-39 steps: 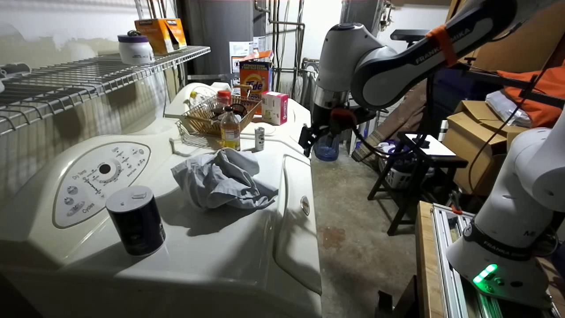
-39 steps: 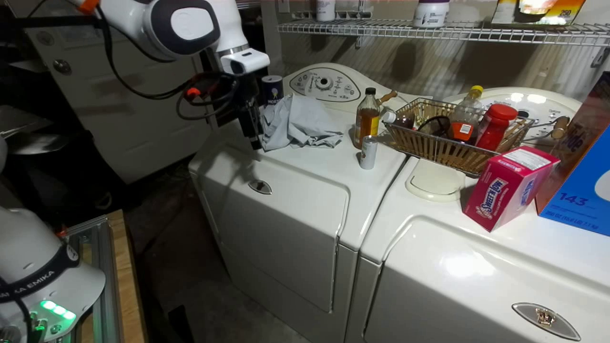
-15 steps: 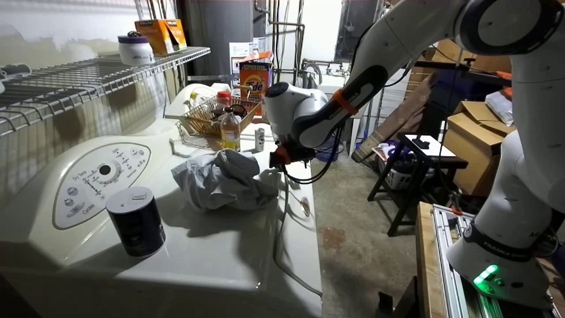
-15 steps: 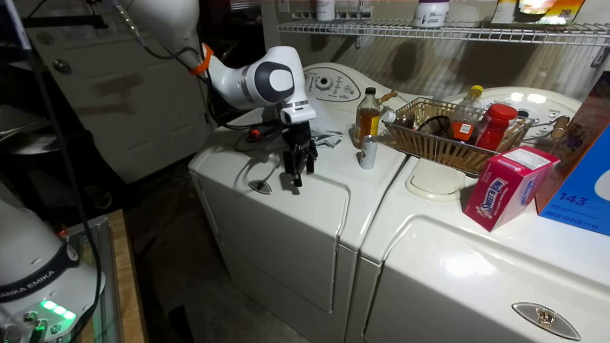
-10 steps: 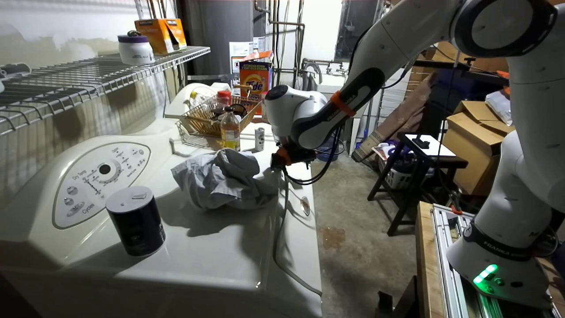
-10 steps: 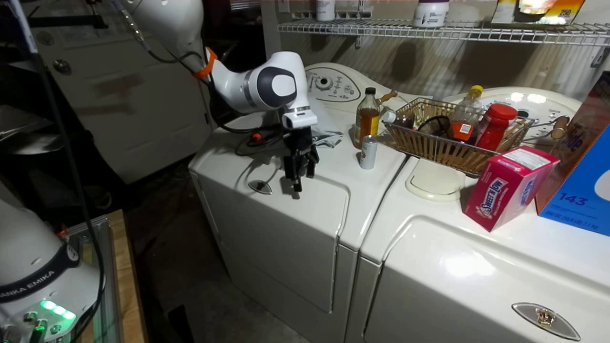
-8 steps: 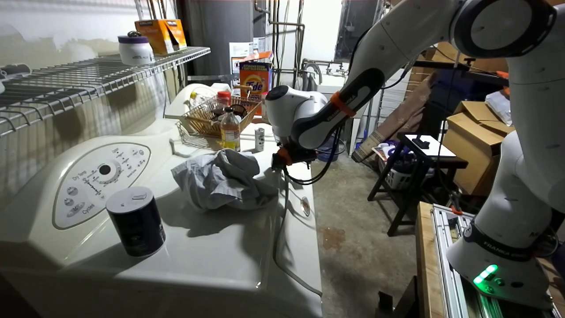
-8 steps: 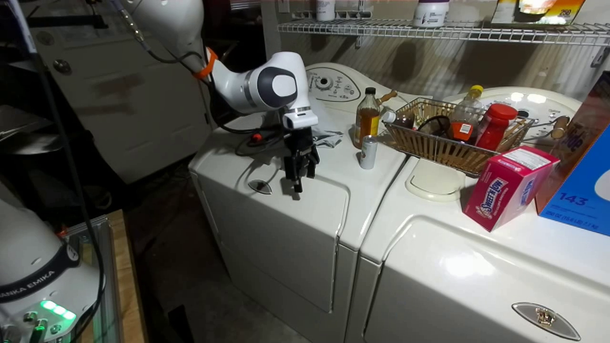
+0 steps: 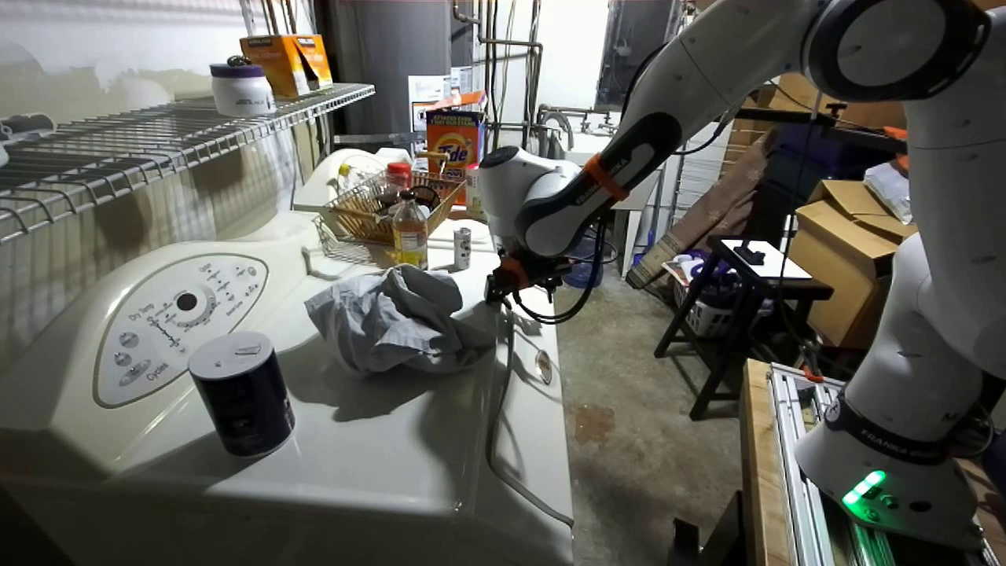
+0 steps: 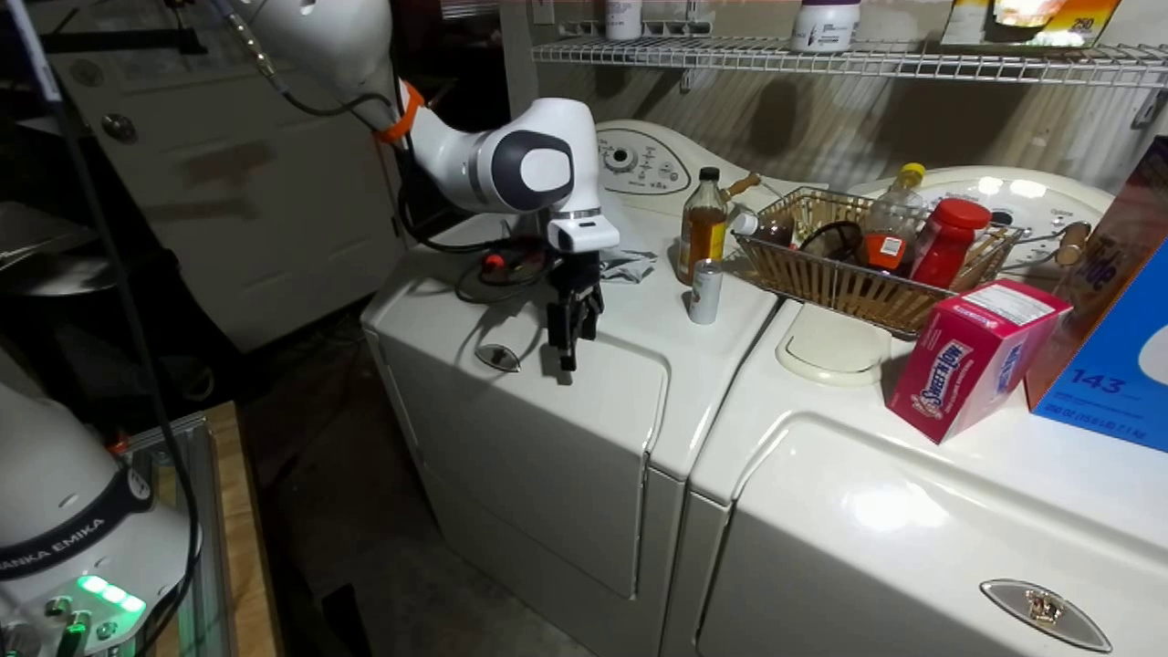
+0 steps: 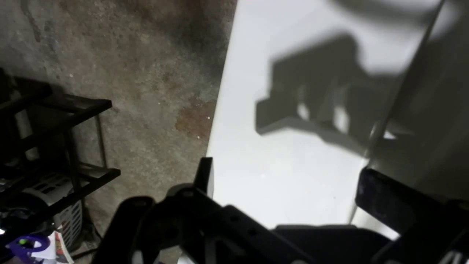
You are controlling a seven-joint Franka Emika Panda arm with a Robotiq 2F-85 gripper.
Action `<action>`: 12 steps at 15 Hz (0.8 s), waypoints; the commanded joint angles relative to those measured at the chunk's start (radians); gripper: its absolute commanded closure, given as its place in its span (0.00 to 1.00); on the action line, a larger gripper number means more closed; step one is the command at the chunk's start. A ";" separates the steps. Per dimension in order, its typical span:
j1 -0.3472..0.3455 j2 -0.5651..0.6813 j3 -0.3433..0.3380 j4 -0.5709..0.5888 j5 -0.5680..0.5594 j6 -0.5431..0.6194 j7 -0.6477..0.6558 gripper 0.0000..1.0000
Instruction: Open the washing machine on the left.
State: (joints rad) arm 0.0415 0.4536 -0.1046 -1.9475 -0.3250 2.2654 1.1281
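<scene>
Beneath the widely spread fingers [image 11: 384,201] stands the white washing machine [image 10: 701,383], upright, its closed door [image 10: 538,447] facing the robot's base [image 9: 904,409], its oval control panel [image 9: 185,324] stretched lengthwise along the wall [image 10: 657,100]. That panel reads "Dry Temp" and "Cycles". On the neighbouring appliance [image 10: 839,566] a pink box [image 10: 967,365] reads "Sweet'N Low", a tall box [image 9: 456,149] "Tide"; the base reads "FRANKA".

in an exterior view the arm [image 10: 534,169] hides most of the grey cloth [image 10: 630,265] and part of the control panel [image 10: 646,162]; its right edge cuts the detergent box [image 10: 1109,338]. the wrist view crops the gripper [image 11: 285,165] below.
</scene>
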 commanded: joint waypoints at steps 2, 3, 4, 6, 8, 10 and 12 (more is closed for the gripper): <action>-0.032 -0.022 0.001 -0.037 0.098 -0.004 -0.160 0.00; -0.033 -0.016 -0.001 -0.035 0.111 -0.004 -0.183 0.00; -0.043 -0.014 0.006 -0.034 0.139 -0.007 -0.224 0.00; -0.052 -0.010 0.009 -0.034 0.181 -0.019 -0.294 0.00; -0.078 -0.014 0.019 -0.049 0.247 -0.017 -0.389 0.00; -0.096 -0.015 0.017 -0.056 0.311 -0.003 -0.457 0.00; -0.115 -0.025 0.023 -0.060 0.390 -0.017 -0.531 0.00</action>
State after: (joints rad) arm -0.0379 0.4509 -0.1030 -1.9837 -0.0440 2.2600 0.7091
